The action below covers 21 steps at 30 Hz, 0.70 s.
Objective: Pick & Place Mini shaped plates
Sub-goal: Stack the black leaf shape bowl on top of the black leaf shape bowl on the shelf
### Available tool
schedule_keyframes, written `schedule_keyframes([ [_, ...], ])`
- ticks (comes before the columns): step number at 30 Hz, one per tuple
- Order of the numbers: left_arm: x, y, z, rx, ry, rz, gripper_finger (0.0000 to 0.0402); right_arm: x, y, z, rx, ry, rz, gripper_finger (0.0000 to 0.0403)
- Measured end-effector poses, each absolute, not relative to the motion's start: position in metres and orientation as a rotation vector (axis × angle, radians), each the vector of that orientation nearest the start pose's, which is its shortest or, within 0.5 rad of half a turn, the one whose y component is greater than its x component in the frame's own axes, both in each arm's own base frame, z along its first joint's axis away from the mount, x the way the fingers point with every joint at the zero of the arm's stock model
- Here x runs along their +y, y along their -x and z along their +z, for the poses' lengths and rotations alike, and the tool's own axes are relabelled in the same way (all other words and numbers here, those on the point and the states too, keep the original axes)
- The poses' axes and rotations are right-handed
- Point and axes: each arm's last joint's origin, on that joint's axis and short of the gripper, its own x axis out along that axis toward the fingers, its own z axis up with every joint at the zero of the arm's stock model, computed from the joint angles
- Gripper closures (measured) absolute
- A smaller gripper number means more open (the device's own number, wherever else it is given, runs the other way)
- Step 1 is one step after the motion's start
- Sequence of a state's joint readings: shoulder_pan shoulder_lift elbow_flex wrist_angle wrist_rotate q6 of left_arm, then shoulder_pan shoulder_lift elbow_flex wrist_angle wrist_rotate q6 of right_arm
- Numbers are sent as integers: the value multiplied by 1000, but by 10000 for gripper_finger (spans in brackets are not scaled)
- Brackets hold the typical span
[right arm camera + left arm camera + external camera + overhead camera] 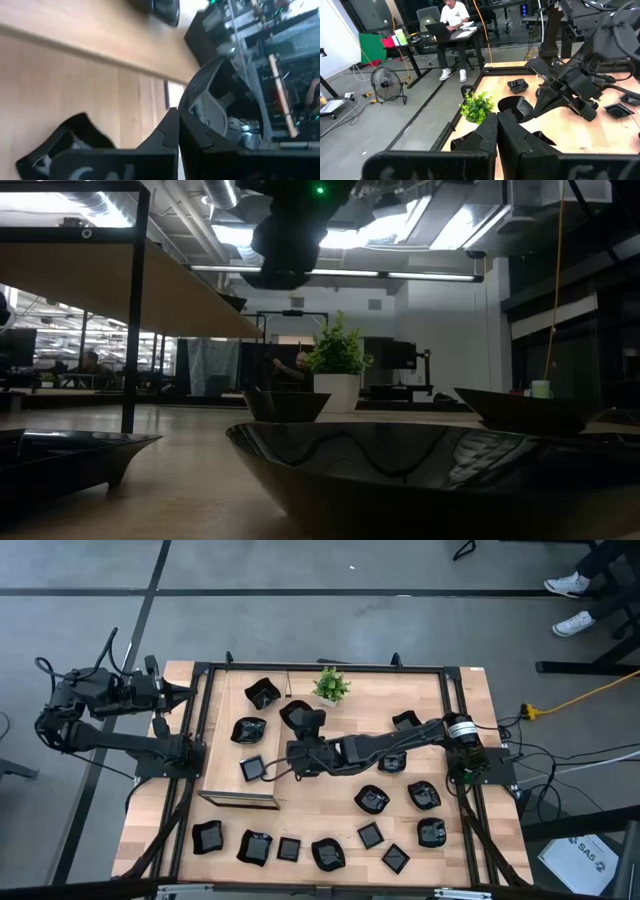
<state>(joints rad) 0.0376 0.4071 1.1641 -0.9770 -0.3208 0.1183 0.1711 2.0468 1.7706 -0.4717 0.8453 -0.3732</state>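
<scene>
Just beside R gripper [278,769] (shut): square plate [252,769]

The right arm stretches leftward across the table's middle, its gripper [283,762] holding a black plate with fingers pressed together. The left gripper [190,692], likewise closed, waits at the far left edge.

Dim backlit low view (ceiling glare), blurred foreground.

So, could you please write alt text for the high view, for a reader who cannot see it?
Seen from above, the right gripper reaches across a wooden table to a raised wooden tray, jaws shut, beside a square black plate. Many small black plates lie scattered around, with a potted plant at the far edge. The left gripper waits off the table's left side.
</scene>
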Motion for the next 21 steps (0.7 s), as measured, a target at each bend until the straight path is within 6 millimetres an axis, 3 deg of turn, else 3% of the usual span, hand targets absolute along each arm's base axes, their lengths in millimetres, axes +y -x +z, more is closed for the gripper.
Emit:
schedule_keyframes([
  [12,9,-7,399,240,-148,344,398,61,-471,286,596,964,-191,402],
  [21,9,-7,399,240,-148,344,398,35,-477,286,511,1034,65,402],
])
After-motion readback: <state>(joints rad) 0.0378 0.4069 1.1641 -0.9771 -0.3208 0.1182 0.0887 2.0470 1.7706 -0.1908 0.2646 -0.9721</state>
